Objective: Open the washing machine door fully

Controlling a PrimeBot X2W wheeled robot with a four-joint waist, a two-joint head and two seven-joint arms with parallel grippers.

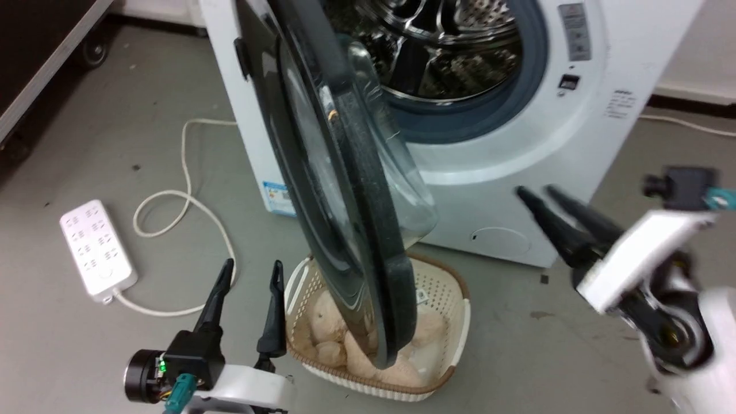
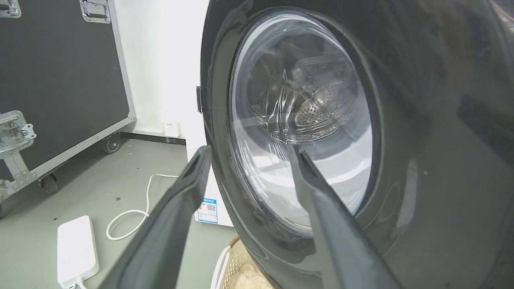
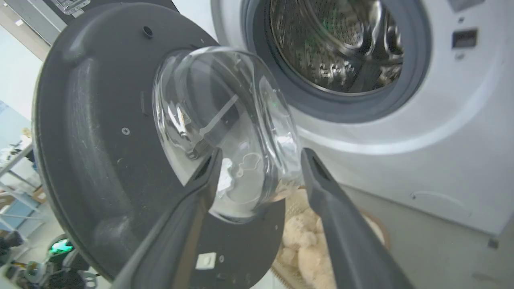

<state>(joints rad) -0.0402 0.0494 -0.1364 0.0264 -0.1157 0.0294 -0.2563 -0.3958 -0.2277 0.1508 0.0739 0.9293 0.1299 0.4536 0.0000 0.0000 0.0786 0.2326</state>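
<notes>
The washing machine door [image 1: 351, 190], round and glossy black with a bulging glass bowl, stands swung out edge-on toward me from its hinge on the left of the white machine [image 1: 517, 172]. Its outer face [image 2: 421, 160] looms close before my left gripper [image 2: 249, 154]. Its inner side with the glass bowl [image 3: 225, 128] faces my right gripper [image 3: 261, 160]. My left gripper [image 1: 253, 273] is open, low and just left of the door's bottom edge. My right gripper [image 1: 537, 192] is open too, apart from the door on its right. Nothing is between either pair of fingers.
The steel drum [image 1: 443, 40] lies exposed. A cream laundry basket [image 1: 443, 276] holding a plush toy [image 1: 333, 339] sits under the door. A white power strip [image 1: 98, 250] and its cord [image 1: 184, 201] lie on the floor at left. A black wheeled case [image 2: 52, 80] stands far left.
</notes>
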